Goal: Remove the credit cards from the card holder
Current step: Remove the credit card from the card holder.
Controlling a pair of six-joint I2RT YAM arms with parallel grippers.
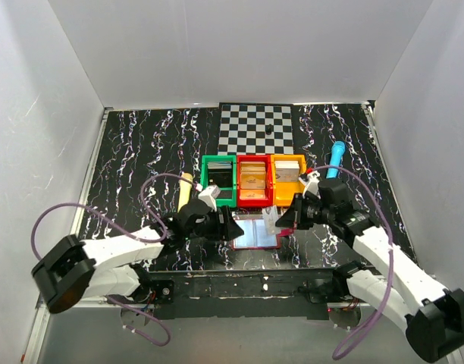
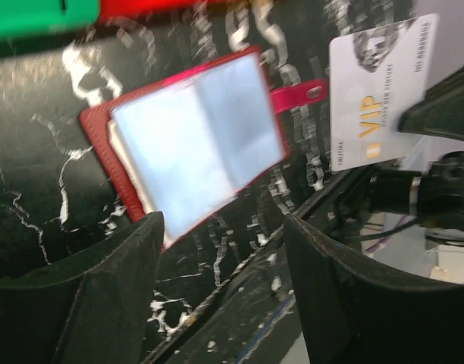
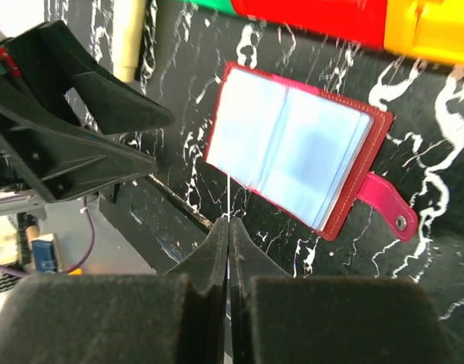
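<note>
The card holder point(image 1: 256, 231) is laid open and flat on the black marbled table point(image 1: 141, 152), close to its near edge and just in front of the red bin point(image 1: 252, 182). Its pale blue-grey inside is turned upward within a red border, and its pink-red strap point(image 3: 387, 208) is spread out to one side. In the blurred left wrist view a pale edge is seen at one side of the holder, possibly another card.

The right gripper point(image 3: 229, 224) is closed tightly on a white card point(image 2: 376, 91) marked VIP. The card is held upright above the table, beside the holder's right edge and clear of it. The left gripper point(image 2: 221, 227) is held wide, with nothing between its fingers, just off the holder's left edge.

Behind the holder, the green bin point(image 1: 218, 173), the red bin and the orange bin point(image 1: 287, 178) are set side by side. A chequered mat point(image 1: 256, 129) is placed at the far edge. A blue marker point(image 1: 336, 159) is seen to the right of the bins and a cream pen point(image 1: 185, 186) to their left.
</note>
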